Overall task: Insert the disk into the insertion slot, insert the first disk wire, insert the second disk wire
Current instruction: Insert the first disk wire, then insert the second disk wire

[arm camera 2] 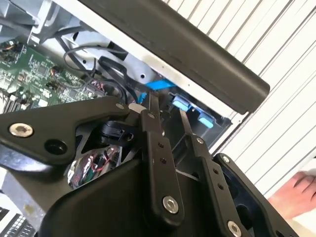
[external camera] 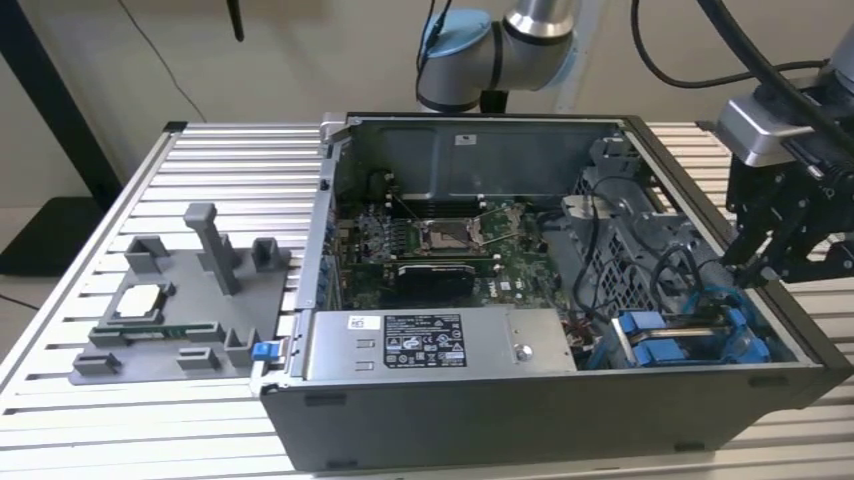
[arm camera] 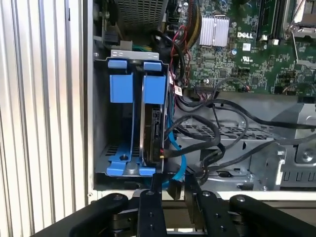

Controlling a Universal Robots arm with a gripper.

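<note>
- Printed label (external camera: 424,341), black and white, on the power-supply box (external camera: 534,345) at six o'clock in the case (external camera: 534,425): lines too small to read.
- White sticker (external camera: 466,139) on the case's rear wall at twelve o'clock: unreadable.

Your arm (external camera: 501,40) shows its silver tube and blue-capped joints at the top middle of the exterior view. At that view's right, the grey wrist (external camera: 771,128) sits high, with black cables running up from it. Below the wrist the black gripper (external camera: 747,268) hangs pointing downward, tilted a little toward the exterior view's left.

In both wrist views you look along the gripper (arm camera: 173,180) from behind (the bolted linkage bars (arm camera 2: 163,168) fan out to either side). Its two slim fingers (arm camera 2: 150,121) run parallel with a narrow gap between them. The jaws stand slightly apart, and I cannot make out anything clamped between the tips.
</note>
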